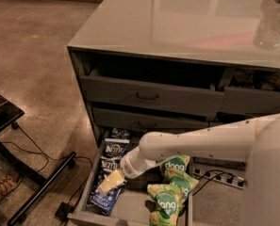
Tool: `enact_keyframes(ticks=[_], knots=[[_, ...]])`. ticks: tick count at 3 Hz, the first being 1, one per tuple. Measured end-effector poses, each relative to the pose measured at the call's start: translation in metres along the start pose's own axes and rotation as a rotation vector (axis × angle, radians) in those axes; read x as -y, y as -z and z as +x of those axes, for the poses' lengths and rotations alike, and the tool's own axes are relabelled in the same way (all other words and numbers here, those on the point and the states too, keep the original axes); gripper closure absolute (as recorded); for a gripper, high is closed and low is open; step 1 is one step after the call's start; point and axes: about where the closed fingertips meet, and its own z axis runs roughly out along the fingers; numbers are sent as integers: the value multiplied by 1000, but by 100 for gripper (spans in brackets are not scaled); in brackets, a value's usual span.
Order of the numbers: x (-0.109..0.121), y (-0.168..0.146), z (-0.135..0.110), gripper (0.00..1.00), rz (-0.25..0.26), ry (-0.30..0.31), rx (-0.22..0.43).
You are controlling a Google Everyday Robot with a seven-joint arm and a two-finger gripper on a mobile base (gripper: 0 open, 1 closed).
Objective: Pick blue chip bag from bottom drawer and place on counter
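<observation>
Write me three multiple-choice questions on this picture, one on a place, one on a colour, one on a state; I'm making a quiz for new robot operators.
1. Where is the gripper?
A. At the blue bags, on the left side of the bottom drawer
B. At the bags on its right side
C. Outside the drawer altogether

2. What colour are the bags on the drawer's right side?
A. Red
B. Green
C. White

3. The bottom drawer is:
A. Shut
B. Lifted out
C. Pulled open

Answers: 1 A, the gripper's tip lies over the blue row; 2 B, the green bags lie there; 3 C, the drawer's floor and contents show.
</observation>
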Motion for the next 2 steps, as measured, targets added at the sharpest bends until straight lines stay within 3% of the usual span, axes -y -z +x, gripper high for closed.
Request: enact_keyframes(ticks=[1, 2], knots=[[28, -54, 18, 0, -10, -134, 62], [52, -92, 39, 0, 38, -272, 108]])
